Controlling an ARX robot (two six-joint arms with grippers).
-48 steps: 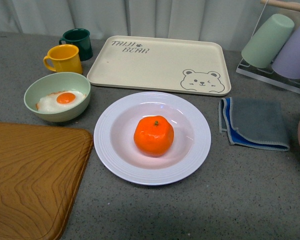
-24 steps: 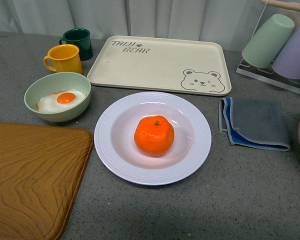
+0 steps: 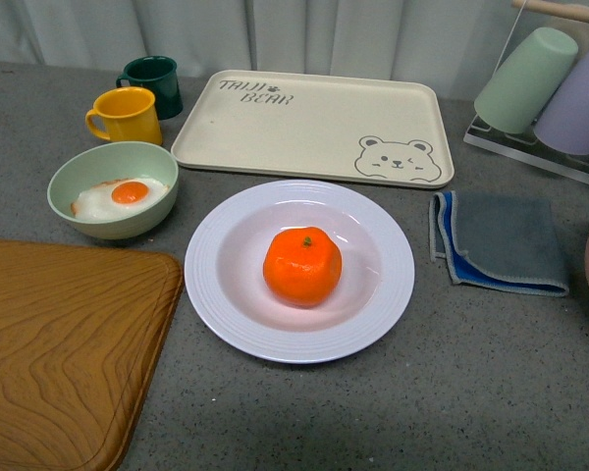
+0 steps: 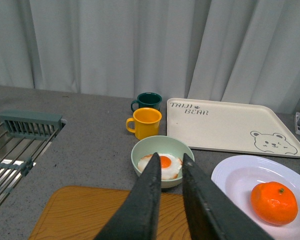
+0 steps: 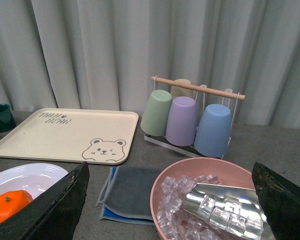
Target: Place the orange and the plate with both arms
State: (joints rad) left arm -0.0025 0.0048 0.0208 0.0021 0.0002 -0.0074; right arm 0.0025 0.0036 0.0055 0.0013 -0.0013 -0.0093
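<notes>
Orange [image 3: 302,266] sits in the middle of the white plate [image 3: 216,294], stem dot up. The plate is flat on the grey tabletop [image 3: 491,392], just in front of the beige tray [image 3: 304,123], between the green egg bowl [image 3: 113,191] and the folded cloth [image 3: 501,240].

No arm shows in the front view.
- Left pincer [image 4: 170,157]: fingers close together with only a narrow gap, gripping nothing. It hangs above the wooden board [image 4: 85,210] and points at the egg bowl, well apart from the plate.
- Right pincer [image 5: 170,170]: spread wide, one finger at each edge of its view, empty. It is over the pink bowl of ice [image 5: 162,197], well apart from the orange.

Progress, as a judgement: the work looks not yet begun, with the orange in the plate, the plate set down and nothing held. Likely the handling still lies ahead. The intended final spot for the plate can't be confirmed from these views.

Writing: the tray has a top-left print in two lines, roughly "TALU" with a paw mark, then "BEAR". The first word is not sure. A winking bear face is drawn at the tray's corner. No other labels are readable.
</notes>
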